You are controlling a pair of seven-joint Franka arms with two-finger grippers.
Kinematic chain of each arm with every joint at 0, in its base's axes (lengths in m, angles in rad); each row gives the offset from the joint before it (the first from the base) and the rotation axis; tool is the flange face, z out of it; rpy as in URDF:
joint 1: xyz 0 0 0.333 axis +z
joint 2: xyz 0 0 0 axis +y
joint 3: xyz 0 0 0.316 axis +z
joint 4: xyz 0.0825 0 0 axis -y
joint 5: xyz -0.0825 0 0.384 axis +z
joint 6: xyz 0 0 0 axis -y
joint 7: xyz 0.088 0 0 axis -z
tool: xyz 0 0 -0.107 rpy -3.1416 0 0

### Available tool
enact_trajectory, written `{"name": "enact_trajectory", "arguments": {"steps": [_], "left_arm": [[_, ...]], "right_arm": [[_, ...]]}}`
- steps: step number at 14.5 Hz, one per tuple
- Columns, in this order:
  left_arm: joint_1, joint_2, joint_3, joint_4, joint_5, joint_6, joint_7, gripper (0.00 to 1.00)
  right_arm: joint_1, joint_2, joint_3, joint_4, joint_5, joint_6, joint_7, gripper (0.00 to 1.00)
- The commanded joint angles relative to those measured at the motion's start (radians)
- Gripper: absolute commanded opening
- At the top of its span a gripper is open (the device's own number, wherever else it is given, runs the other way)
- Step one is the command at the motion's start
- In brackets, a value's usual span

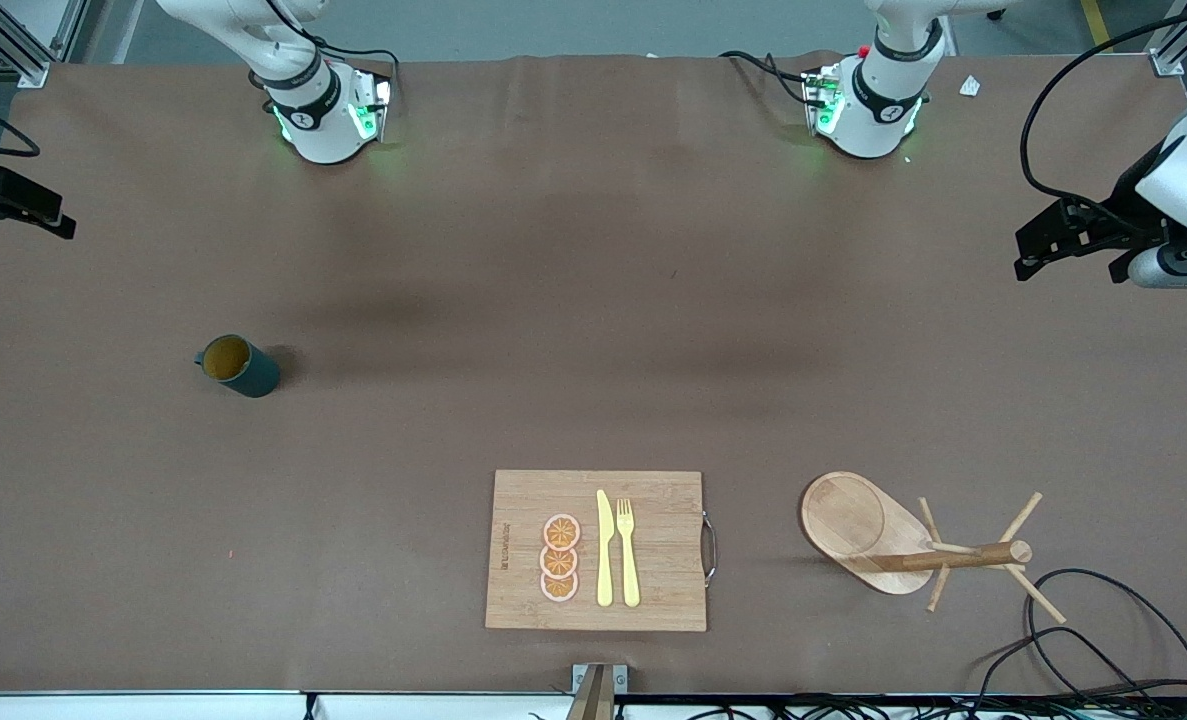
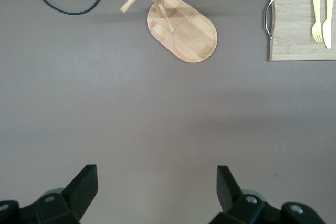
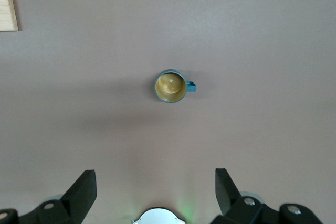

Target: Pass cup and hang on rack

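Note:
The dark teal cup stands upright on the brown table toward the right arm's end, its yellowish inside showing; in the right wrist view the cup is seen from above, well away from the fingers. The wooden rack stands upright nearer the front camera, toward the left arm's end, with an oval base, a post and thin pegs; it also shows in the left wrist view. My right gripper is open and empty, high over the table. My left gripper is open and empty, also high up.
A bamboo cutting board with orange slices, a yellow knife and a fork lies near the table's front edge, between cup and rack. A black cable loops on the table beside the rack. The two arm bases stand along the edge farthest from the front camera.

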Motion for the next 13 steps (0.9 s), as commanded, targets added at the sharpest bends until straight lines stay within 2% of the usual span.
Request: {"name": "enact_trajectory", "arguments": {"steps": [1,13], "left_arm": [[0.0,-0.008,-0.001,0.012,-0.002,-0.015,0.003,1.0],[0.002,-0.003,-0.001,0.009,-0.002,-0.02,0.003,1.0]], "right_arm": [[0.005,-0.029,-0.001,-0.029,0.001,0.002,0.018,1.0],[0.005,-0.029,0.001,-0.026,0.001,0.005,0.018,1.0]]}}
